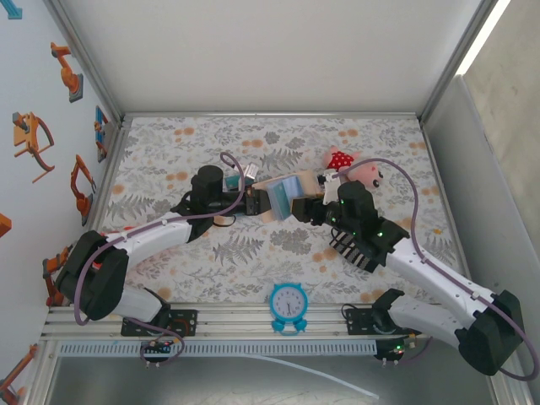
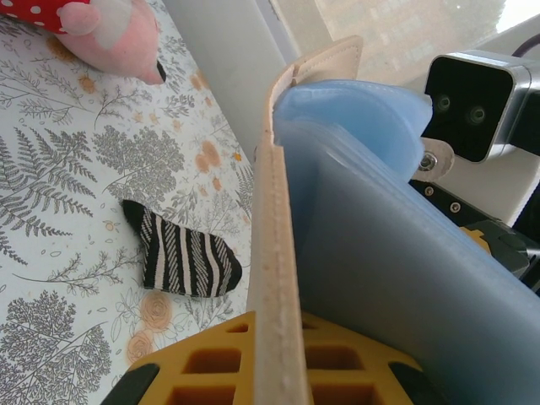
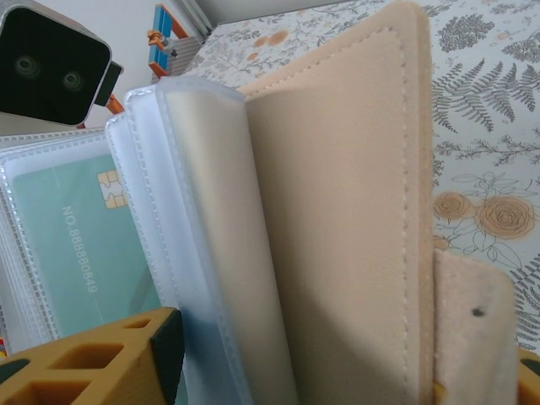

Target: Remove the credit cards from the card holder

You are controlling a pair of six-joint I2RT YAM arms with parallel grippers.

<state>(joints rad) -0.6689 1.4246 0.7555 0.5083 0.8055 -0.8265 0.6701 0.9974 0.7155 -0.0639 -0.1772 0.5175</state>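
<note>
Card holder (image 3: 337, 211): soft tan, stitched edges

worktop (image 1: 169, 160): fern-and-flower print | blue alarm clock (image 1: 289, 305): near edge, middle | black-and-white striped sock (image 2: 190, 257): lying flat | pink plush toy (image 1: 361, 171), red spotted outfit: far side

1. The card holder (image 1: 283, 190) is a tan bifold, held open by the left gripper, above the middle of the bench (image 1: 169, 152); its pale blue, clear sleeves fan out from the cover.
2. A teal credit card (image 3: 76, 236), with chip and printed number, sits inside one clear sleeve.
</note>
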